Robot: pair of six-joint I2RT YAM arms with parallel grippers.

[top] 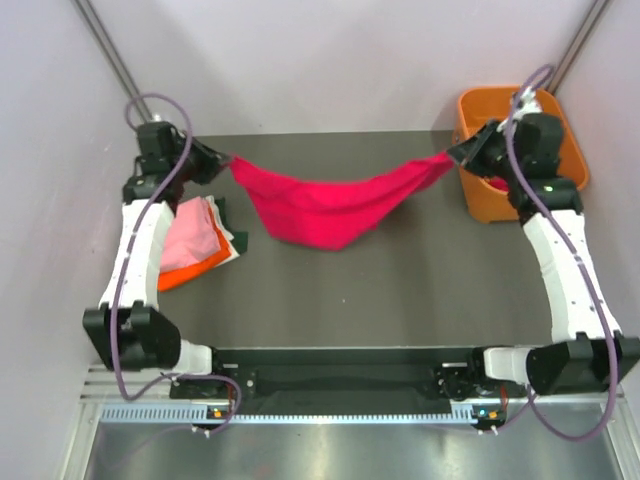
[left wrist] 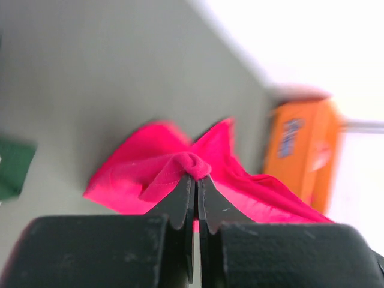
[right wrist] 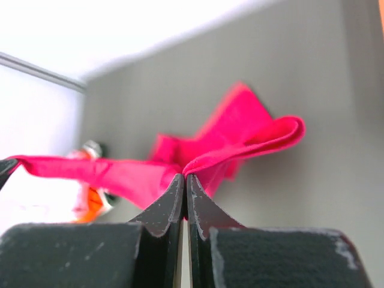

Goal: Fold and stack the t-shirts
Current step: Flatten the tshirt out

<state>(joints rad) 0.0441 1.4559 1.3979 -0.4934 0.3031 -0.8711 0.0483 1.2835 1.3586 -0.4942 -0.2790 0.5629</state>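
Observation:
A crimson-pink t-shirt (top: pixel 325 205) hangs stretched between my two grippers above the dark table, sagging in the middle. My left gripper (top: pixel 228 160) is shut on its left end, and the left wrist view shows cloth (left wrist: pixel 162 174) bunched at the closed fingertips of the left gripper (left wrist: pixel 196 177). My right gripper (top: pixel 455 155) is shut on the right end; in the right wrist view an edge of the shirt (right wrist: pixel 240 144) is pinched at the tips of the right gripper (right wrist: pixel 185 177). A pile of folded t-shirts (top: pixel 195 240), light pink over orange, white and dark green, lies at the table's left.
An orange plastic basket (top: pixel 480 205) stands at the back right corner, right behind the right arm, and shows in the left wrist view as well (left wrist: pixel 300 150). The dark table (top: pixel 400 290) runs to pale walls at the back and sides.

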